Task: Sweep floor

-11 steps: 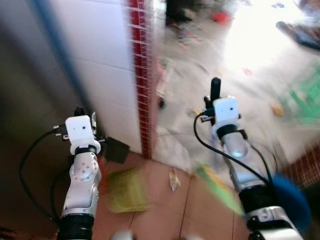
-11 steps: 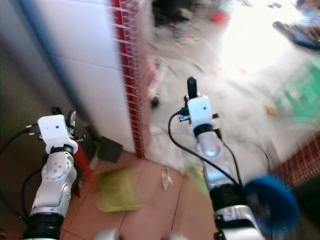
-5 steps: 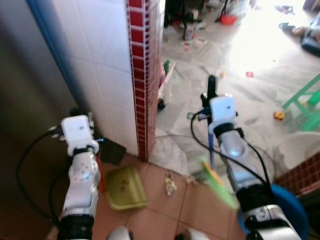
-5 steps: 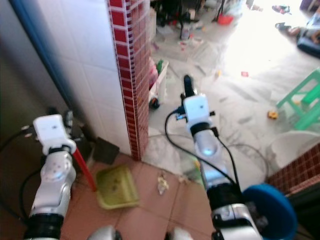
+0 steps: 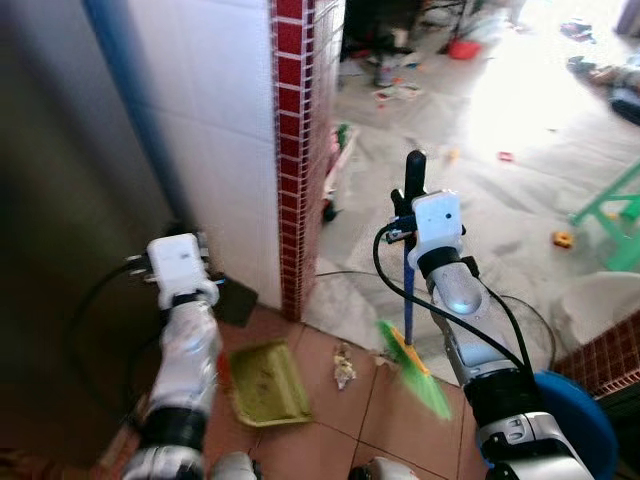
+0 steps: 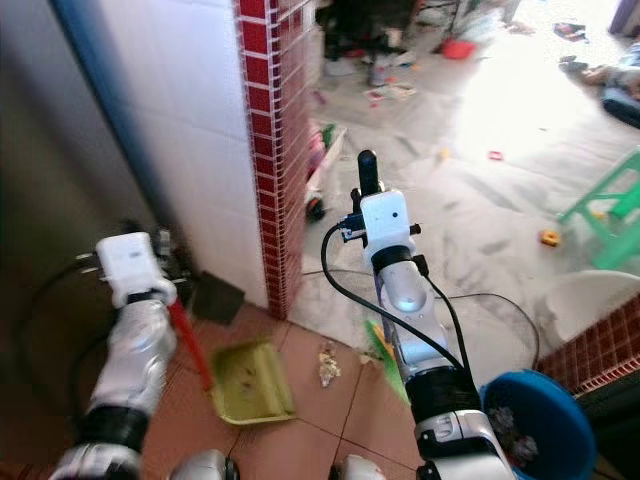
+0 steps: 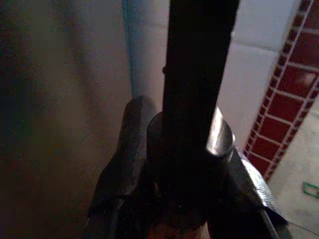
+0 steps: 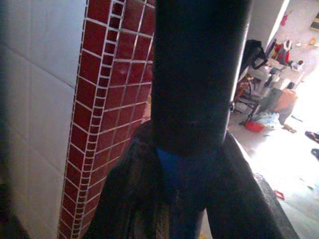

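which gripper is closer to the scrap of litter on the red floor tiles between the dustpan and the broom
Right, as far as I can judge. The right gripper holds the broom just beside the litter. The left gripper holds the dustpan, whose far edge faces the litter.

One broom [image 5: 409, 340], one dustpan [image 6: 253, 382], one blue bucket [image 6: 535, 420] (litter uncounted).

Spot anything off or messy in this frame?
Yes: a crumpled scrap lies loose on the tiles between the green dustpan and broom head, not yet swept in. More litter dots the pale floor beyond.
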`<state>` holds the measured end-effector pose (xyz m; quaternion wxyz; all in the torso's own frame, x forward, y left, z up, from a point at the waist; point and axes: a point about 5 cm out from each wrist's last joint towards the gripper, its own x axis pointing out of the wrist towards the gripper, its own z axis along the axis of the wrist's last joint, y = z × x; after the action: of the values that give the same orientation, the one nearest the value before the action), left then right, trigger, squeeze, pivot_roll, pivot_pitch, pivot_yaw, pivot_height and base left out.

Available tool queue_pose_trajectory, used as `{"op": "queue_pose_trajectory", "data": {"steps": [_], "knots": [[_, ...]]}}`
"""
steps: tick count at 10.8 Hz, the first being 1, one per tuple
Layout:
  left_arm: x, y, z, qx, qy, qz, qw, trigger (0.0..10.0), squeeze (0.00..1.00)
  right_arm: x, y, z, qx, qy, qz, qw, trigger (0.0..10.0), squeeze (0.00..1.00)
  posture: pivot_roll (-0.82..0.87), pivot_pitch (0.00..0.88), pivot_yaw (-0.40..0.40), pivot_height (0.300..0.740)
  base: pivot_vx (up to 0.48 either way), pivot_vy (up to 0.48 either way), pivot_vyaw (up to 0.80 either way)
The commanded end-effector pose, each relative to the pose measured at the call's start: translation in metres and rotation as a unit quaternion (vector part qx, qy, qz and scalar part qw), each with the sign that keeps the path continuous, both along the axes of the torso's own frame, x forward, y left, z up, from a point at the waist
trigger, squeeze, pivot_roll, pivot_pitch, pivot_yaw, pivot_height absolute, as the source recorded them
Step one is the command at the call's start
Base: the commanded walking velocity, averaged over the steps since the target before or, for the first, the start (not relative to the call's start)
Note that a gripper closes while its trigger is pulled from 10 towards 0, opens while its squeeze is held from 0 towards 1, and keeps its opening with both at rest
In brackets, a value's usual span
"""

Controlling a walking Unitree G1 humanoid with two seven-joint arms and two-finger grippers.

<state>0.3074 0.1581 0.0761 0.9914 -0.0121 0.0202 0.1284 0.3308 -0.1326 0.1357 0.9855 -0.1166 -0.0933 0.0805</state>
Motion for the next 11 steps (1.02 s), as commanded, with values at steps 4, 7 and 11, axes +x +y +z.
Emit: {"op": "queue_pose_trajectory", "data": {"steps": [4, 7, 11], "knots": [[0.019, -0.033, -0.001, -0.002, -0.011, -0.060, 0.998, 10.0, 0.00, 0.003, 0.003, 0.010, 0.033, 0.006, -0.007, 0.999, 10.0, 0.00, -0.06, 0.089, -0.020, 0.740, 0.000, 0.000, 0.00], [0.021, -0.038, -0.006, 0.001, -0.007, -0.067, 0.998, 10.0, 0.00, 0.000, 0.008, 0.007, 0.080, 0.045, 0.029, 0.995, 10.0, 0.00, -0.07, 0.085, -0.020, 0.740, 0.000, 0.000, 0.00], [0.022, -0.035, -0.010, 0.003, 0.000, -0.070, 0.998, 10.0, 0.00, -0.001, 0.021, 0.021, 0.080, 0.090, 0.161, 0.980, 10.0, 0.00, -0.08, 0.083, 0.006, 0.740, 0.000, 0.000, 0.00]]}}
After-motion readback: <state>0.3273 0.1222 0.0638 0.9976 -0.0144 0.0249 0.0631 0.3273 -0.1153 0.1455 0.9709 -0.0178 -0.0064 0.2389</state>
